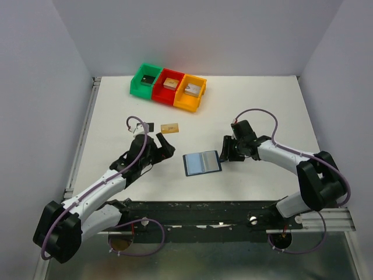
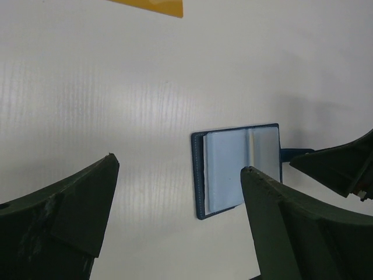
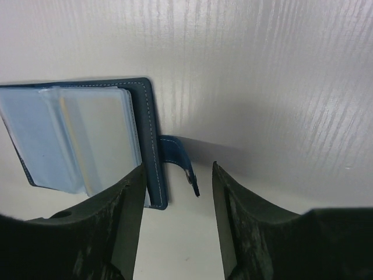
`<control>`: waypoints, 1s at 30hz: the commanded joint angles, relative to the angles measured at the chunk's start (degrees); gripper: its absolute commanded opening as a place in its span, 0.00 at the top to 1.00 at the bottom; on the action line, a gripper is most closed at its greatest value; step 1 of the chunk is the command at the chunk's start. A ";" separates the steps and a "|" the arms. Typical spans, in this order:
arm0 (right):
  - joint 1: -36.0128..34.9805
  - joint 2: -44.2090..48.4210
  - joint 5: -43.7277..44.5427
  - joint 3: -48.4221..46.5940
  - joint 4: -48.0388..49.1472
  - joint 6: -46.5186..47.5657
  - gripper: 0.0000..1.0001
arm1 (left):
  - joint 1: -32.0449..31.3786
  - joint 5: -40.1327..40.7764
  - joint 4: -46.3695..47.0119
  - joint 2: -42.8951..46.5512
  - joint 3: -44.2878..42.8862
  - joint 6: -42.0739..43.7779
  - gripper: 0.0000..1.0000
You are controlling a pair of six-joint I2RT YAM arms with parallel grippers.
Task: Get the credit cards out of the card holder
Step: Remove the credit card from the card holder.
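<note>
The card holder (image 1: 202, 163) lies open on the tabletop (image 1: 262, 105), our right hand (image 3: 178, 169) part-spread astride its strap (image 3: 175, 153), likely to steady it, while our left hand (image 1: 165, 144) gapes wide and empty near two credit cards (image 1: 169, 128) already lying out.

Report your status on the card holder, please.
Left end effector open, empty. Right end effector open astride strap of open navy blue folding card holder. Tan-gold flat card already out. Nothing blocking.
</note>
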State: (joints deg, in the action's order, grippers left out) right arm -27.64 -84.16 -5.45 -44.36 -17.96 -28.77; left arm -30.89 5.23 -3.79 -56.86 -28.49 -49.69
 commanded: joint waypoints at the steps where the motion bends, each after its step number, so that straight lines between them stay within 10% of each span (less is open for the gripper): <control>1: 0.57 -3.11 -1.23 -0.99 2.22 -1.28 0.45 | -0.31 3.55 -7.45 1.23 -1.74 -1.72 0.01; 8: 0.48 -3.56 -2.28 -0.91 3.62 -1.02 0.74 | -0.31 5.58 -4.40 6.04 2.38 -6.37 0.01; 12: 0.57 0.04 -7.36 2.43 7.66 0.64 1.00 | 0.39 -2.48 14.70 13.51 12.20 -7.18 0.04; 16: 0.48 4.08 -13.08 5.77 10.83 3.02 1.00 | 1.10 -12.07 35.69 15.65 20.58 -5.52 0.18; 30: 0.48 10.68 -18.63 7.27 11.01 6.27 1.00 | -6.98 -30.11 18.58 -18.97 -7.62 11.36 0.39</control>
State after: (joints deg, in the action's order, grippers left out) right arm -27.27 -75.07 -21.80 -37.10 -7.75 -24.34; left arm -35.46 -19.03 18.65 -70.19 -30.65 -44.16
